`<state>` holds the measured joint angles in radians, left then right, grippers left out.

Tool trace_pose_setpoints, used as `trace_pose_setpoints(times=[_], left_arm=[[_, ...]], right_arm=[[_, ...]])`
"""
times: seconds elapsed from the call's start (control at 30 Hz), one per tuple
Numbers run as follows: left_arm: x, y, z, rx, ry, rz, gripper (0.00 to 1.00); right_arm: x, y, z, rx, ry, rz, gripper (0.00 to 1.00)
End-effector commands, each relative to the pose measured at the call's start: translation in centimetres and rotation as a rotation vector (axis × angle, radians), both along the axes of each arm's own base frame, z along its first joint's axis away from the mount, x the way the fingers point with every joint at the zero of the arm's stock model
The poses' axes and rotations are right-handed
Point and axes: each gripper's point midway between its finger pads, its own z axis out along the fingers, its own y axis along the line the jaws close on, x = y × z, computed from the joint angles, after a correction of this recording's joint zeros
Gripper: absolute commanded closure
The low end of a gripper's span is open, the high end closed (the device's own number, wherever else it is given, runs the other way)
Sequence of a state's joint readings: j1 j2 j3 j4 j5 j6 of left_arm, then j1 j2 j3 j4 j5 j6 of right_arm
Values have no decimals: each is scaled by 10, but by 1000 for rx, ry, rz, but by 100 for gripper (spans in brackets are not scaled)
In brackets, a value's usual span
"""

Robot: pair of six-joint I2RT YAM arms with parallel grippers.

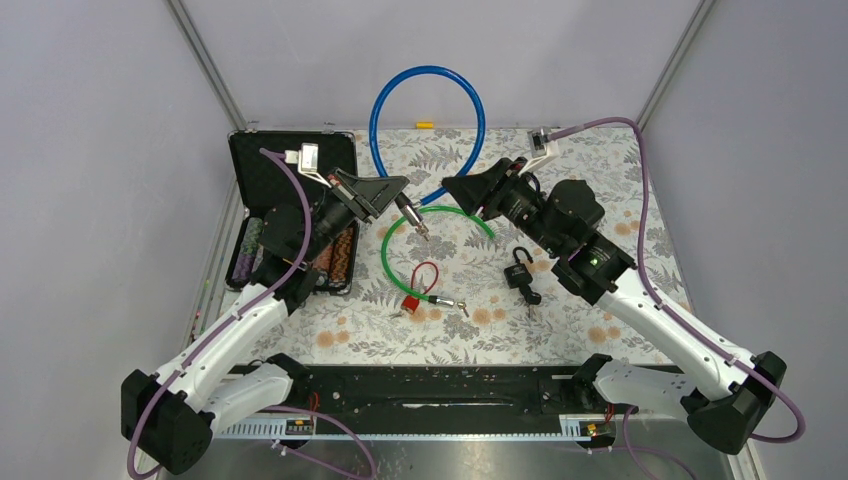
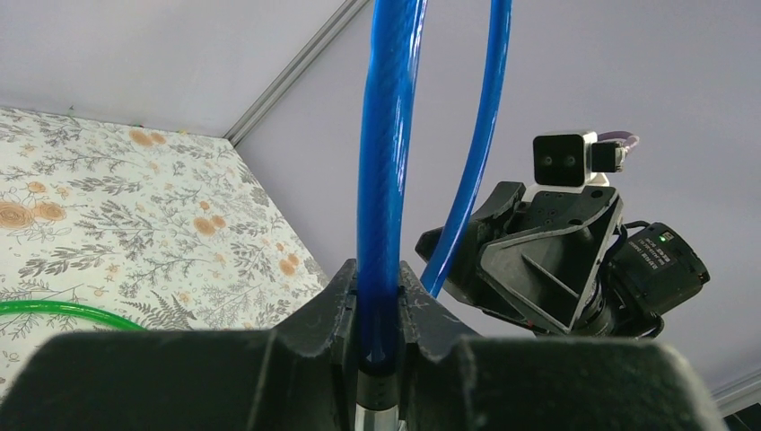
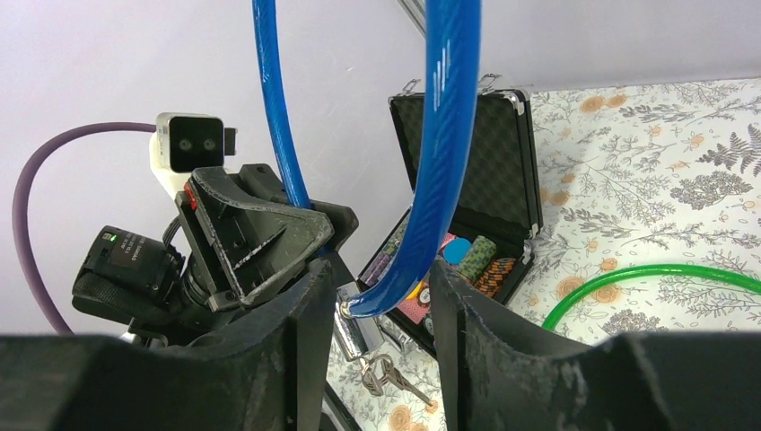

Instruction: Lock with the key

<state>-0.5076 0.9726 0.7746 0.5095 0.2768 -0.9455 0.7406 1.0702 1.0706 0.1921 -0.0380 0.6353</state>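
1. Left gripper (image 2: 378,285) is clamped tight on one leg of the blue cable lock (image 1: 427,69), just above its metal tip (image 2: 377,406).
2. Right gripper (image 3: 377,287) has its jaws apart. The other leg of the cable runs between the fingers (image 3: 283,337) with gaps on both sides - no grip.
3. The cable lock is up off the floral table (image 1: 560,335), arching high between the two grippers toward the back wall.
4. The key (image 3: 388,377) dangles on a ring under a metal lock end near the left gripper - which cable end it is can't be told.
5. On the table below are a green cable loop (image 1: 460,212), a black padlock (image 1: 519,272) and a small red lock (image 1: 410,302). An open case (image 1: 255,170) sits at the left.
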Motion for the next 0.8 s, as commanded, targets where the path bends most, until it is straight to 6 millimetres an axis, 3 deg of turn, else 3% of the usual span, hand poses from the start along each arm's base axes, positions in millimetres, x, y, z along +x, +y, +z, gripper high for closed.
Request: trace_pose_setpoints(times=[0.0, 0.13, 0.27, 0.4, 0.43, 0.6, 0.77], left_arm=[[-5, 9, 42, -77, -112, 32, 100], [-1, 6, 25, -49, -72, 29, 100], [8, -4, -19, 16, 23, 5, 100], [19, -10, -81, 92, 148, 7, 100], [21, -11, -95, 111, 173, 10, 98], [38, -12, -163, 229, 291, 51, 74], [55, -13, -214, 331, 374, 85, 17]], right_arm=[[-7, -4, 20, 23, -56, 6, 49], [-2, -4, 11, 14, -20, -14, 46], [22, -15, -22, -21, 105, -136, 53], [46, -31, -81, -26, 274, -227, 97], [51, -35, -95, -23, 311, -249, 100], [61, -47, -151, -80, 400, -318, 100], [69, -58, -208, -158, 500, -392, 100]])
